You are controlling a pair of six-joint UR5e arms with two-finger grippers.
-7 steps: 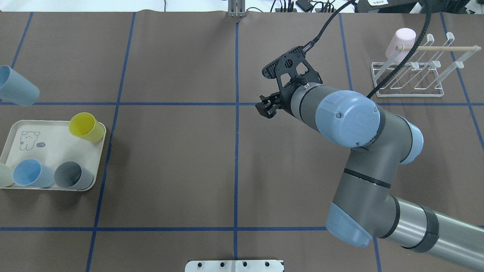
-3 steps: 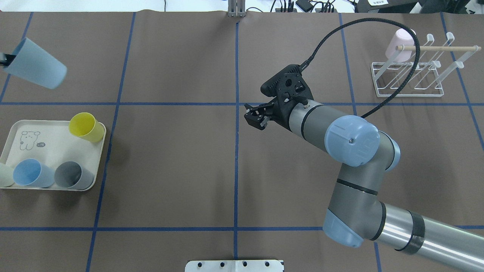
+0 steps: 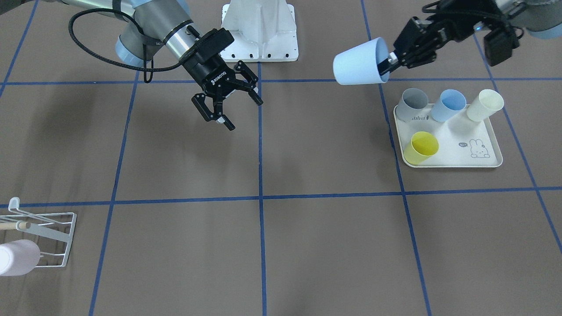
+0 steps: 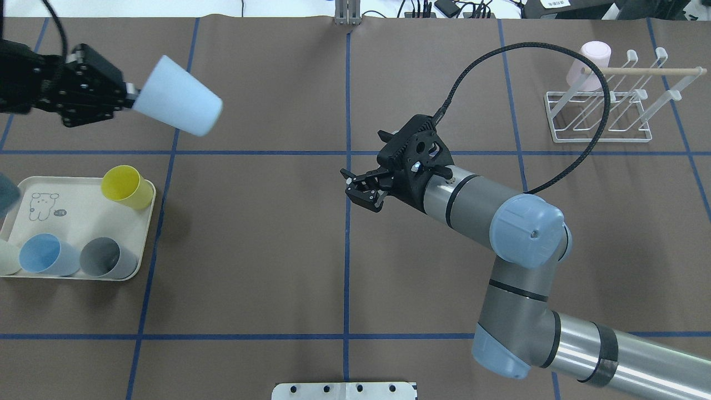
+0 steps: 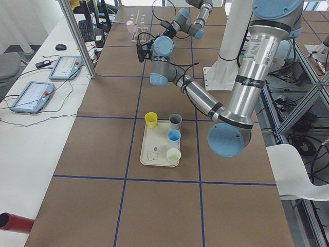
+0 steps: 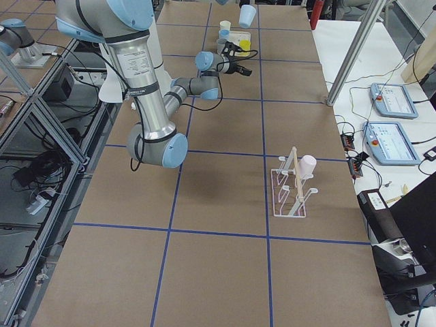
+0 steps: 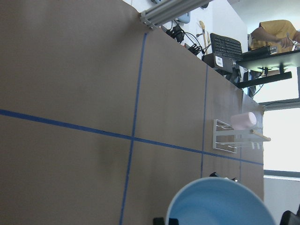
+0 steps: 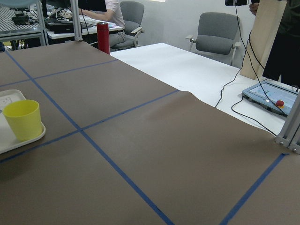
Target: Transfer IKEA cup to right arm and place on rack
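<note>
Brown blue-taped table [image 4: 250,250] — left pincer [image 4: 129,100] grips the pale-blue cup [image 4: 178,103], right pincer [image 4: 358,190] spread wide.

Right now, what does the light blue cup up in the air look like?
The light blue cup is plain, smooth and plastic-looking, and it is wider at its open rim than at its flat base. It lies tipped on its side in the air above the brown table, touching nothing below it. The left gripper pinches its rim. Its base points toward the table's middle, where the right gripper is open and well apart from it.
</note>
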